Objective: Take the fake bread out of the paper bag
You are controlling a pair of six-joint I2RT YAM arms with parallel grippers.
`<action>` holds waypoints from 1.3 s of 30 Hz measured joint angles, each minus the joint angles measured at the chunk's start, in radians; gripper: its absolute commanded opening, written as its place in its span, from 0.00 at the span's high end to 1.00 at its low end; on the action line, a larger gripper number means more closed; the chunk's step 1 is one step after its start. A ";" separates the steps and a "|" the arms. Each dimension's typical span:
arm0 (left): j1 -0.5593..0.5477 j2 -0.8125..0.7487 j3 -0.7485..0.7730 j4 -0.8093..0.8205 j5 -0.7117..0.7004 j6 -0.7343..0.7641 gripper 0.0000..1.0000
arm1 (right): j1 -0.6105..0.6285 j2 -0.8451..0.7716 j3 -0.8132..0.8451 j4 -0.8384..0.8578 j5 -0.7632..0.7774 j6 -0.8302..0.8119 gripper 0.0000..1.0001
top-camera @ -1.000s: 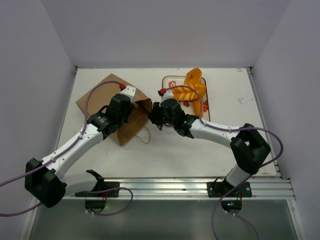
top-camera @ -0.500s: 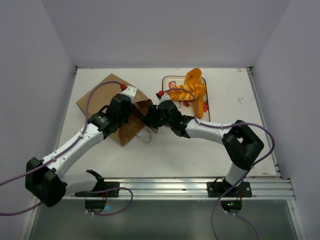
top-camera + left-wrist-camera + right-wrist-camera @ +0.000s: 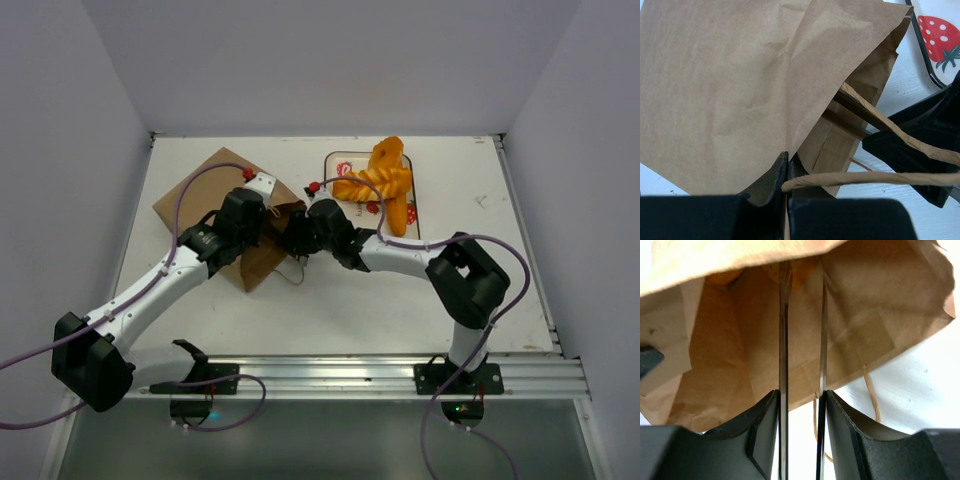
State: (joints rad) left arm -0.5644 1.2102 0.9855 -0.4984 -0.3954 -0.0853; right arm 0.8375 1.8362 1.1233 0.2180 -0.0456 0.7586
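The brown paper bag (image 3: 205,195) lies on its side, mouth toward the right. My left gripper (image 3: 262,222) is shut on the bag's upper lip (image 3: 790,125) by a handle (image 3: 865,178) and holds the mouth open. My right gripper (image 3: 292,235) is shut on metal tongs (image 3: 785,330). Their two blades stand a little apart and reach into the bag (image 3: 880,300). Orange fake bread (image 3: 722,277) shows deep inside, near the blade tips. More fake bread (image 3: 385,185) lies piled on the strawberry-print tray (image 3: 338,159).
The tray (image 3: 940,35) sits just right of the bag's mouth, behind my right arm. White walls close the table at the back and both sides. A loose bag handle (image 3: 871,395) lies on the table under the tongs.
My right arm has swung left and pushed the tongs into the bag's mouth, and the blades have spread slightly. The left gripper has kept its hold on the bag.
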 measured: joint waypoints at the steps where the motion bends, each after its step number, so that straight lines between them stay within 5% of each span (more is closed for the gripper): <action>1: 0.000 0.001 0.000 0.000 0.002 0.000 1.00 | 0.000 0.004 0.006 0.000 0.000 0.001 0.54; 28: 0.000 0.002 0.000 0.000 0.030 0.000 1.00 | 0.000 0.106 0.136 -0.020 0.010 -0.011 0.51; 39: 0.000 0.002 0.000 0.000 0.033 0.000 1.00 | 0.000 0.149 0.149 -0.016 0.009 -0.008 0.63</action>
State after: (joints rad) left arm -0.5644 1.2118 0.9855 -0.4984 -0.3622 -0.0849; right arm 0.8375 1.9854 1.2724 0.2016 -0.0368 0.7509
